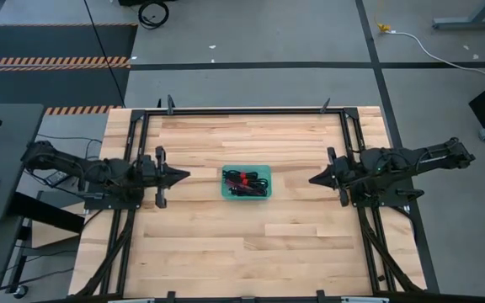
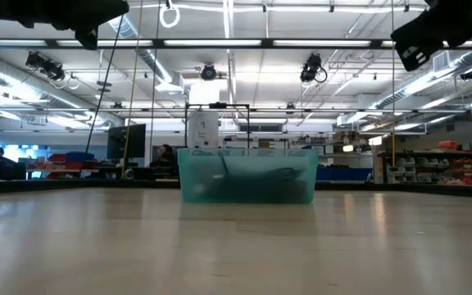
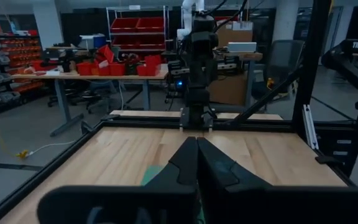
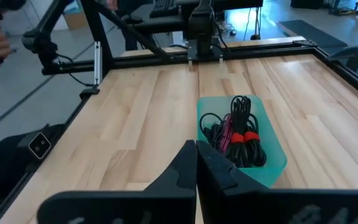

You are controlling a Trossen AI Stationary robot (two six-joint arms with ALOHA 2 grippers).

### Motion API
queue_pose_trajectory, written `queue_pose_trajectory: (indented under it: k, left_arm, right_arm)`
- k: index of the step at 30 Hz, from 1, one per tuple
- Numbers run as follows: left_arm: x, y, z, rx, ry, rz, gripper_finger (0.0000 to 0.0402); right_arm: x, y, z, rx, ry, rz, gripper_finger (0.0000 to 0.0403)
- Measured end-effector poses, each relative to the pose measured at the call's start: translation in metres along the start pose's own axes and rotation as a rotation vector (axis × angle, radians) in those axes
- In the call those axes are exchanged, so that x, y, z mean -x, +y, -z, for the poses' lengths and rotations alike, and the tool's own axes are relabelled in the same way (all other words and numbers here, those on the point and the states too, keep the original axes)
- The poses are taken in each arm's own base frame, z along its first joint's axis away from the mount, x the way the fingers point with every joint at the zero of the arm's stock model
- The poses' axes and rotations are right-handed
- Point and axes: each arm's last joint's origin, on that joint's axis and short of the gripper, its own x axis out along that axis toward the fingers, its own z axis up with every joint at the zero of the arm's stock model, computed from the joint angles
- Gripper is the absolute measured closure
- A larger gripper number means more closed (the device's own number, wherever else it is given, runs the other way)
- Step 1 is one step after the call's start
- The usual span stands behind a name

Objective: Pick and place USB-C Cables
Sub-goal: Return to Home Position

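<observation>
The USB-C cables (image 1: 247, 183) lie piled inside a shallow teal tray (image 1: 226, 192) at the table's middle: black bundles with red ties and one magenta one, seen clearly in the right wrist view (image 4: 236, 134). In the low view the tray (image 2: 247, 174) stands on the tabletop with dark cables showing through its wall. My left gripper (image 1: 185, 175) hovers left of the tray, shut, pointing toward it. My right gripper (image 1: 312, 179) hovers right of the tray, shut, pointing toward it. Both are raised above the table and touch nothing.
A black frame (image 1: 242, 111) runs along the table's far edge and sides. Bare wood (image 1: 242, 244) lies all around the tray. Beyond the table is a workshop with shelves, red bins (image 3: 135, 62) and a white cord with a yellow plug (image 1: 383, 29) on the floor.
</observation>
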Motion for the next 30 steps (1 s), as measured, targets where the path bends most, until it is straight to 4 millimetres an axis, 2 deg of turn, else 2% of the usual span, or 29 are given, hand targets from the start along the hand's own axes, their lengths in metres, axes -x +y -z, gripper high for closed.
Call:
queue_pose_trajectory:
  k: [8, 17, 25, 30]
  left_arm:
    - [0.006, 0.002, 0.013, 0.005, 0.000, 0.004, 0.0397]
    - [0.010, 0.003, 0.025, -0.002, -0.007, 0.023, 0.0397]
    - [0.011, 0.004, 0.025, 0.005, -0.011, 0.024, 0.0397]
    - [0.011, 0.004, 0.025, -0.001, -0.010, 0.024, 0.0397]
  right_arm:
    - [0.001, -0.002, 0.016, -0.018, -0.017, -0.009, 0.0400]
    - [0.005, -0.002, 0.017, -0.013, -0.042, -0.046, 0.0399]
    - [-0.002, -0.004, 0.034, -0.013, -0.059, -0.046, 0.0399]
    - [0.001, -0.005, 0.034, -0.017, -0.085, -0.039, 0.0399]
